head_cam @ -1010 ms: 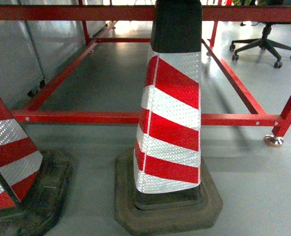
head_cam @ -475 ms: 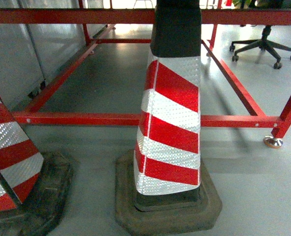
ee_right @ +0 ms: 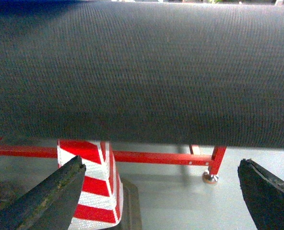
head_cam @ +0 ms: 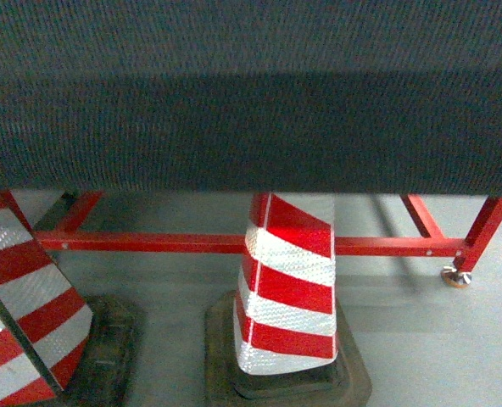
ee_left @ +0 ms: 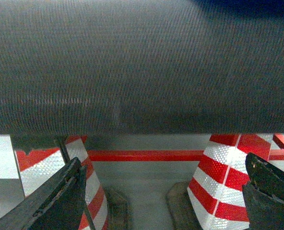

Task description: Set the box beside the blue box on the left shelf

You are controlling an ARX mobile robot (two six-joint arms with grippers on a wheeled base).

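Since a second ago, a dark woven surface [head_cam: 251,93] has come to fill the upper head view, hiding the red frame's [head_cam: 192,243] top rail. Below that surface stands the striped cone [head_cam: 287,288], a second cone [head_cam: 22,314] left of it. Both grippers [ee_left: 161,201] [ee_right: 161,201] gape wide, holding nothing. No blue box shows.

Dark textured surface [head_cam: 251,93] now covers upper head view; cones lower.

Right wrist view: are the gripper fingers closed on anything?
No. The right gripper is wide open, with only a striped cone and grey floor between its fingers.
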